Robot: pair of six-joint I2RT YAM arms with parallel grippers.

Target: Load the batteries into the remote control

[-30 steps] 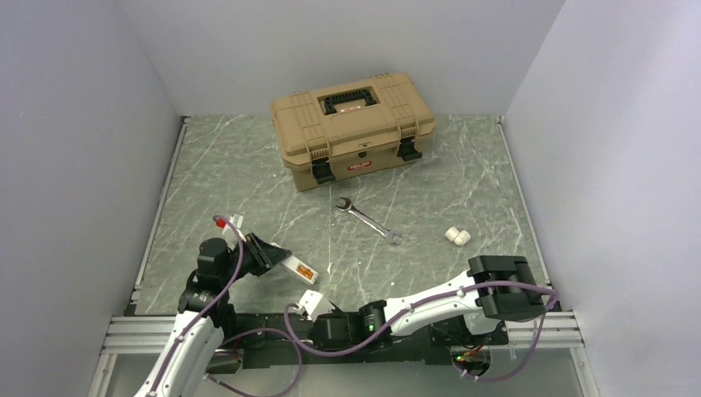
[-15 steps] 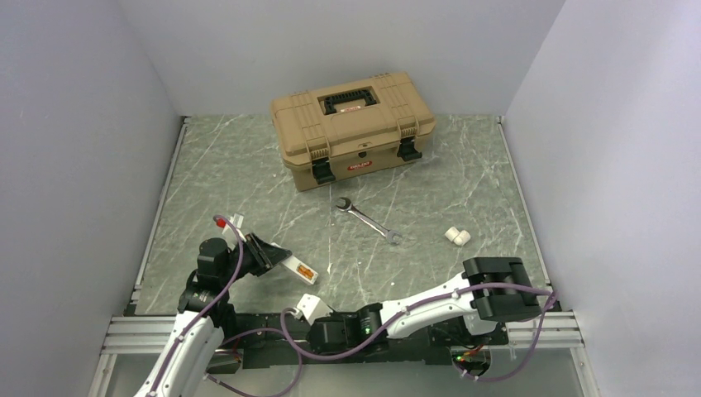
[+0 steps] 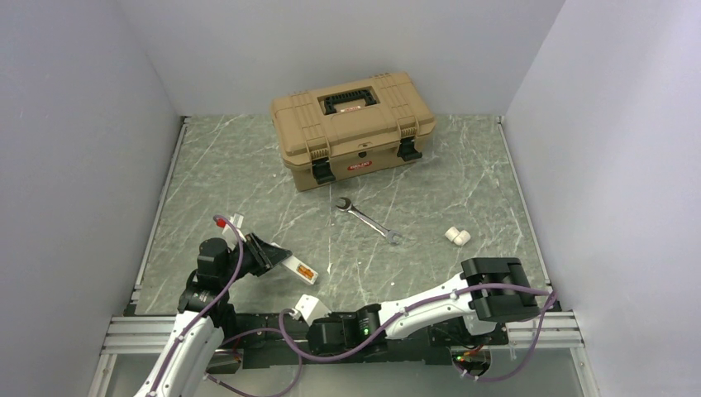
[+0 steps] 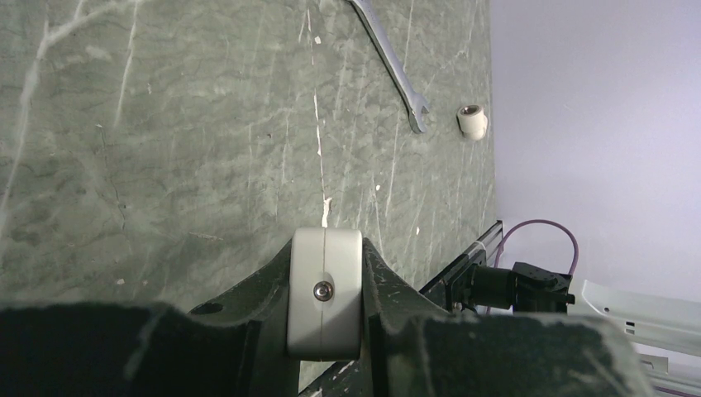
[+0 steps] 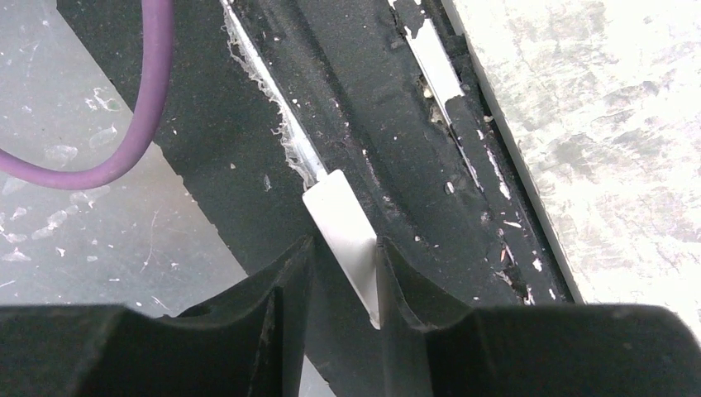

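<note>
Gripping remote control (image 3: 299, 270), white cover (image 5: 345, 236), toolbox (image 3: 351, 128) label (image 3: 360, 165) illegible

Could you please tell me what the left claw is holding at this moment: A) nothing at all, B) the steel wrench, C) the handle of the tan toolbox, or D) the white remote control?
D: the left claw is shut on one end of the white remote control, whose orange-brown recess faces up, while the wrench lies apart on the table.

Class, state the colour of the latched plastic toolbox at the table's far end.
Tan plastic toolbox, with black latches and handle; clearest in the top external view.
</note>
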